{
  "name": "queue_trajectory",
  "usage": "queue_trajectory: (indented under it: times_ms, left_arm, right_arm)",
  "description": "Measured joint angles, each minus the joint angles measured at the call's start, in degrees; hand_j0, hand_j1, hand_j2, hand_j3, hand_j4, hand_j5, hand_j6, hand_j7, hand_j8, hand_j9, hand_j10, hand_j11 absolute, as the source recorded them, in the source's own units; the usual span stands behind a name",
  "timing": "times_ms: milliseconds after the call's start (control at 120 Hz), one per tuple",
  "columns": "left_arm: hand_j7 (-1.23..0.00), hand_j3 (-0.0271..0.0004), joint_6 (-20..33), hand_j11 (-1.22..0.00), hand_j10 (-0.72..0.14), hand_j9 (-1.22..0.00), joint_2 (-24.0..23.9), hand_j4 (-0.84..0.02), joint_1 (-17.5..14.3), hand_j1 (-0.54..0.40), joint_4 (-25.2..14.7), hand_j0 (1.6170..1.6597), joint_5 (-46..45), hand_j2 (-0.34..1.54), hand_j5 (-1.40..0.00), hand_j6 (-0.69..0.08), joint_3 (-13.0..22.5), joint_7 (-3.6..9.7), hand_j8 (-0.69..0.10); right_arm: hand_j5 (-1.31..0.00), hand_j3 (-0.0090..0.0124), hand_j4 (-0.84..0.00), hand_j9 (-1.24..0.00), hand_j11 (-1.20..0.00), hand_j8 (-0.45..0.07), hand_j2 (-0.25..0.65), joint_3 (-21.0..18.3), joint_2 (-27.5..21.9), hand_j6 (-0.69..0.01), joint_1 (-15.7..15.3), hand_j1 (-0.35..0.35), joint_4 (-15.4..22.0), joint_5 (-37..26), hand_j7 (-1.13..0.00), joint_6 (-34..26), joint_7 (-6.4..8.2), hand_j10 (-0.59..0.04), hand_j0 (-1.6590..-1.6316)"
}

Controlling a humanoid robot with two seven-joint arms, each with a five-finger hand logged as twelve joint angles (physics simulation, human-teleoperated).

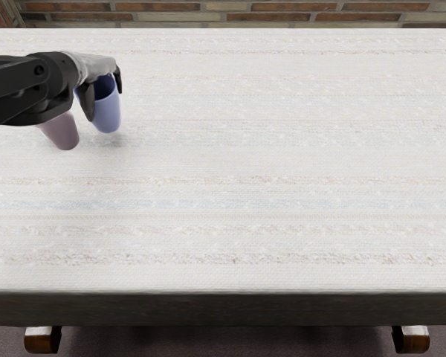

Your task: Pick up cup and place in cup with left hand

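One mauve cup (65, 136), on a pale striped tablecloth (245, 160), its upper part hidden by the left arm (18, 88); one blue cup (108, 115), mouth upward, just to the right of the mauve cup, a gap showing between their lower parts, a soft shadow on the cloth below its base; one left hand (95, 68), pale-backed with dark fingers, above and to the right of the mauve cup, closed around the blue cup's rim; one brick wall (282, 15), well beyond the mauve cup
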Motion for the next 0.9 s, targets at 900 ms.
queue_trajectory:
  times_ms: [900]
  left_arm:
    - [-0.66,0.0000,-3.50,-0.66,-0.445,-0.64,11.89,-0.482,-4.52,-0.086,-10.97,1.6538,-3.68,0.07,-0.66,-0.299,-4.76,4.97,-0.291]
  right_arm:
    - [-0.03,0.0000,-0.026,-0.03,-0.03,-0.026,-0.005,-0.03,0.00,-0.026,0.00,-0.318,0.00,0.00,-0.03,-0.01,0.06,-0.026,-1.6581]
